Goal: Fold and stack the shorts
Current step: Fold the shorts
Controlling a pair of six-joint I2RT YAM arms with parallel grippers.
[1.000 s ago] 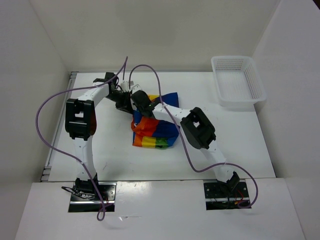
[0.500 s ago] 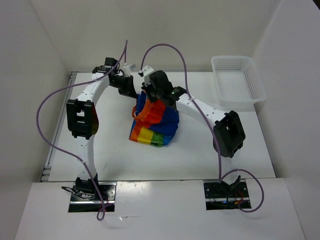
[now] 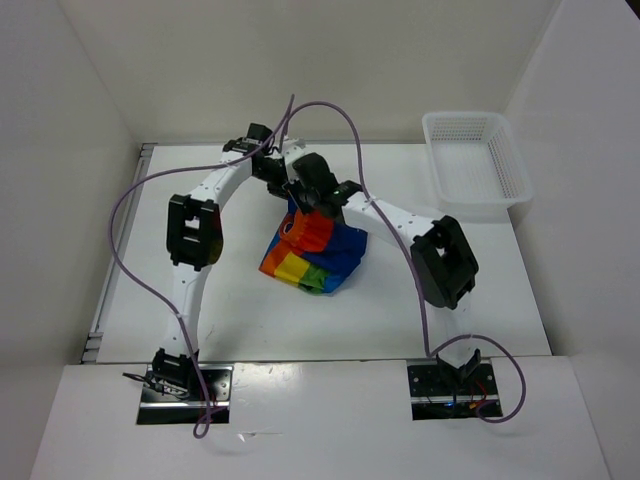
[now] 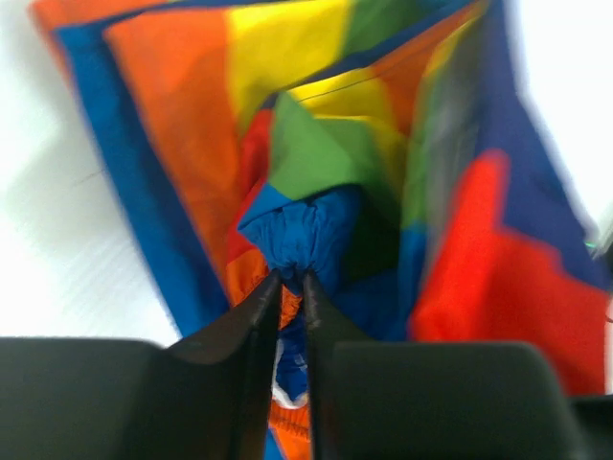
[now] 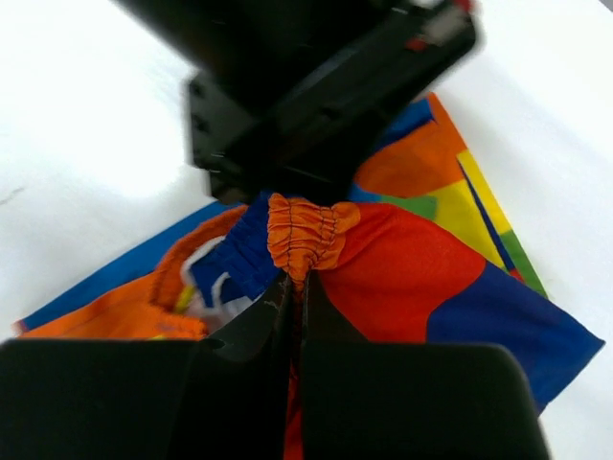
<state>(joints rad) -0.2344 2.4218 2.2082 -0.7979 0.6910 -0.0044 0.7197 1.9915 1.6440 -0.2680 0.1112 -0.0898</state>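
Observation:
The rainbow-striped shorts (image 3: 318,247) hang bunched over the middle of the table, their lower part resting on it. My left gripper (image 3: 283,183) is shut on a blue gathered fold of the shorts (image 4: 306,230); its tips (image 4: 290,280) pinch the cloth. My right gripper (image 3: 303,203) is shut on the orange elastic waistband (image 5: 302,235), with its tips (image 5: 295,285) tight together. The two grippers are close together above the far end of the shorts. The left gripper's black body shows just beyond the waistband in the right wrist view (image 5: 316,105).
A white mesh basket (image 3: 474,162) stands at the back right of the table. White walls close in the left, back and right sides. Purple cables arch over both arms.
Both grippers have lifted the shorts partly off the table and come together. The left arm swung right toward the right gripper, and the cloth now hangs bunched higher, in about the same spot.

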